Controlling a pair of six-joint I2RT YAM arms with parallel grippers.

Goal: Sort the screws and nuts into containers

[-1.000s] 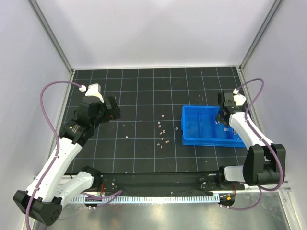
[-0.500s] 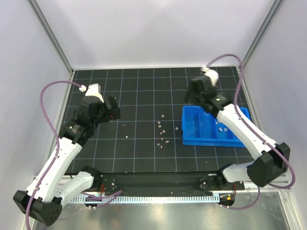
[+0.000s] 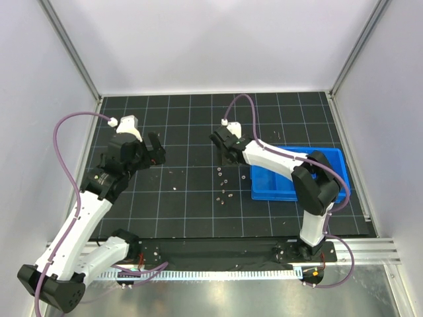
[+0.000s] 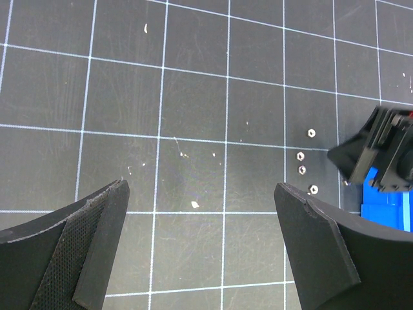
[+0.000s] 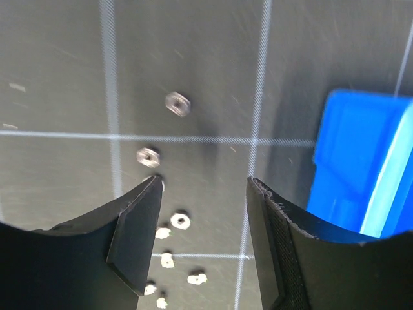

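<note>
Several nuts [image 3: 225, 187] lie scattered on the black grid mat, left of the blue three-compartment tray [image 3: 277, 185]. My right gripper [image 3: 228, 153] is open and empty, hovering just above the top of that cluster. In the right wrist view the nuts [image 5: 181, 220] lie between and below its open fingers [image 5: 139, 226], with the tray [image 5: 361, 168] at the right. My left gripper [image 3: 156, 150] is open and empty over bare mat to the left. In the left wrist view [image 4: 201, 252] the nuts [image 4: 301, 156] show far right. Tiny pale specks [image 3: 174, 173] may be screws; I cannot tell.
The right arm's white links [image 3: 277, 157] stretch across the tray's top edge and hide part of it. Metal frame posts and white walls bound the mat. A rail with cable chain [image 3: 218, 271] runs along the near edge.
My right arm has swung left from the tray's right side, across the tray, to above the nut cluster on the mat. The left arm has not moved.
</note>
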